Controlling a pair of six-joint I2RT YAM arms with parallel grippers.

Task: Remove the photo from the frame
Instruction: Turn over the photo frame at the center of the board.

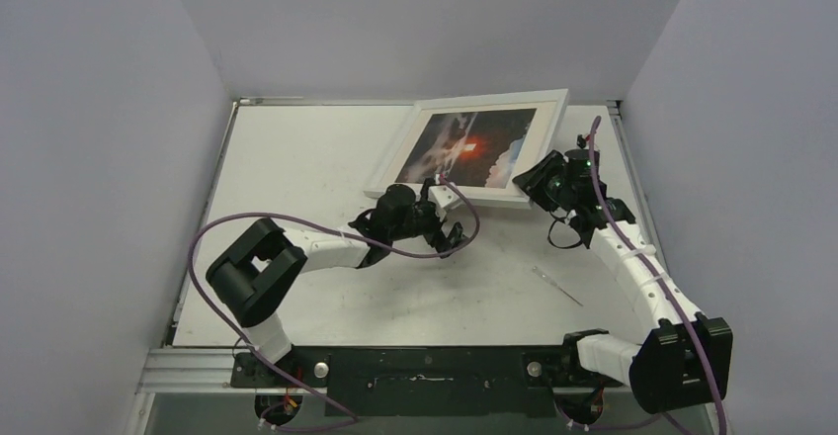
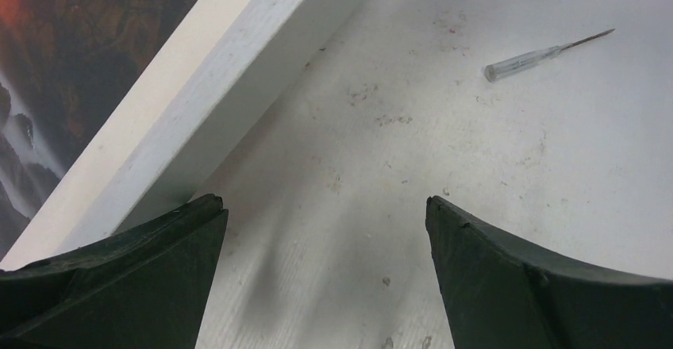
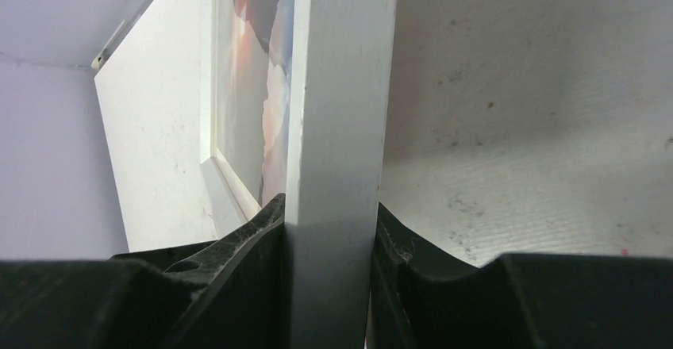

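My right gripper (image 3: 329,230) clamps the frame (image 3: 341,87) edge. My left gripper (image 2: 325,210) hangs spread wide beside it, apparently touching nothing. The photo (image 1: 464,145) sits inside.

You have a slim screwdriver (image 2: 548,54) with a clear handle lying flat on the white table (image 1: 296,158), right of centre. Note scuffs and dark specks across the surface. Pale walls (image 1: 99,109) enclose three sides.

Left black two-finger gripper (image 2: 325,206): jaws spread wide, arm bent low over the table. Right black two-finger gripper (image 3: 329,218): jaws pinching the white-bordered rectangular frame (image 3: 341,87) by its edge, arm stretched forward.
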